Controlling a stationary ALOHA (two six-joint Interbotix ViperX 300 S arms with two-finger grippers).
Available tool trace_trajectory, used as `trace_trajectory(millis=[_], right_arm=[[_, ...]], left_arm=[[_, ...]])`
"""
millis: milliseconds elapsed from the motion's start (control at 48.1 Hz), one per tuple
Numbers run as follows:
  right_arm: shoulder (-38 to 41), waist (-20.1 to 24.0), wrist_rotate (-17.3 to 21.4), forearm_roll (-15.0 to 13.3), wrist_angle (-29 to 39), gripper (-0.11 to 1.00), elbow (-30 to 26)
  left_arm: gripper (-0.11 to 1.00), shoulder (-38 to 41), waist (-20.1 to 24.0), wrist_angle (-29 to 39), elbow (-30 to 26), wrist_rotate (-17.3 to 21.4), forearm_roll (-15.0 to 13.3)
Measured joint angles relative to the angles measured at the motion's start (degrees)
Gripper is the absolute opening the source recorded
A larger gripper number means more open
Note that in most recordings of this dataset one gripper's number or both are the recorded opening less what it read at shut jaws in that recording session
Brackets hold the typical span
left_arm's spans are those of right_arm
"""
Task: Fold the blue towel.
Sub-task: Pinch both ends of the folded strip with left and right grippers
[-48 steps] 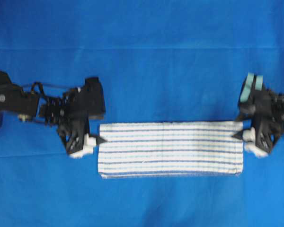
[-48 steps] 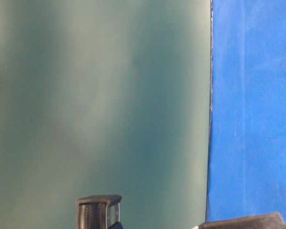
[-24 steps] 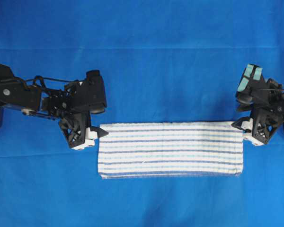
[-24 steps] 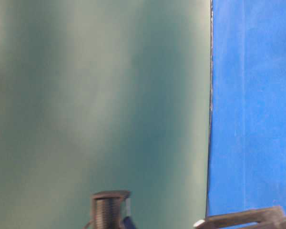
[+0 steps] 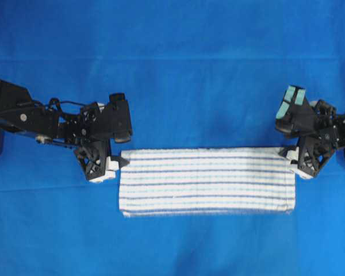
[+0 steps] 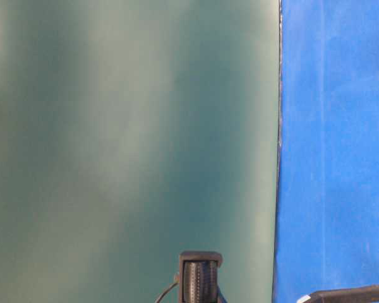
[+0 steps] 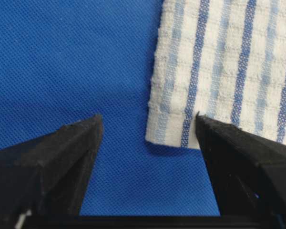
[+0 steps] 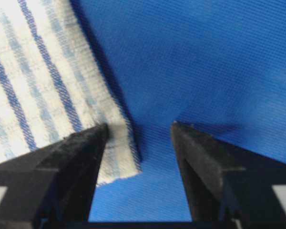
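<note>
— Any writing or labels you can read anywhere?

— None that I can make out. The blue towel [image 5: 206, 181] carries only its weave: thin dark-blue stripes and paler blue ones on white. The teal strips on the right arm are plain too.

— Where does the towel lie?

— Folded into a long band, flat on the blue sheet [image 5: 172, 69] that covers the counter, a little below the middle of the overhead view, stripes running left to right.

— And the pincers?

— The left pincer [image 7: 148, 131] stands open at the towel's upper left corner; that corner lies between its two black fingers [image 7: 62, 157], one finger over the edge of the cloth. The right pincer [image 8: 139, 131] is open as well, at the upper right corner, its left finger on the hem, the other over bare sheet.

— Anything in the way?

— Only in the table-level view: a blurred green surface [image 6: 126, 139] fills most of it, with the sheet at the right.
</note>
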Motion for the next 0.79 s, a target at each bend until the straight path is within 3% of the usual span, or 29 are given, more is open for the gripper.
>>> trace_trajectory(millis=[125,291,353,790], right_arm=[[0.1,0.1,0.0,0.3,-0.1,0.50,-0.1],[0.6,1.8,0.0,0.4,-0.2,0.07,-0.6],[0.4,2.1,-0.1,0.6,-0.1,0.02,-0.6],[-5.4,2.7,-0.1,0.9,3.5,0.02,-0.9]], left_arm=[[0.53,0.0,0.4,0.3,0.0,-0.4,0.1],[0.15,0.4,-0.8,1.0,-0.6,-0.4,-0.1],[0.03,0.4,-1.7,1.6,-0.9,-0.1,0.0],[0.03,-0.5,-2.6,4.0,-1.4,0.3,0.0]])
